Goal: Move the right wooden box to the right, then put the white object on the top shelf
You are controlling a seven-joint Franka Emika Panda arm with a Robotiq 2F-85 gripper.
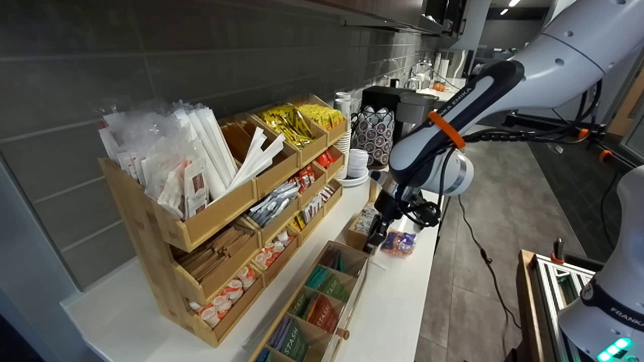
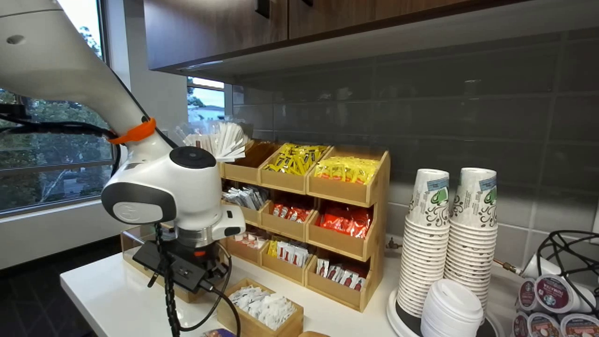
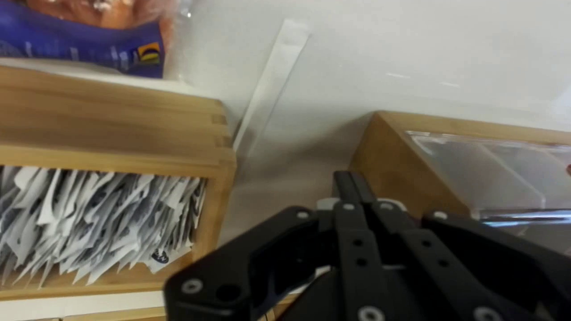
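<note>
The small light-wood box [image 1: 356, 239] holds white packets and stands between the rack and the counter's front edge; it also shows in an exterior view [image 2: 293, 322] and at the left of the wrist view [image 3: 107, 122]. The white object, a thin flat strip [image 3: 271, 87], lies on the counter just beyond the box's corner. The rack's top shelf [image 1: 277, 176] holds white wrapped items and yellow packets; it also shows in an exterior view [image 2: 338, 191]. My gripper [image 3: 353, 180] is shut with nothing between its fingertips, low between the box and the tea tray's end.
The compartmented tea tray [image 1: 347, 306] with a clear panel lies beside the fingertips [image 3: 392, 165]. A bag of orange food [image 1: 400, 243] lies beside the box. Paper cups [image 2: 423, 262] and white lids [image 2: 451, 306] stand past the rack. Cabinets [image 2: 327, 21] hang above.
</note>
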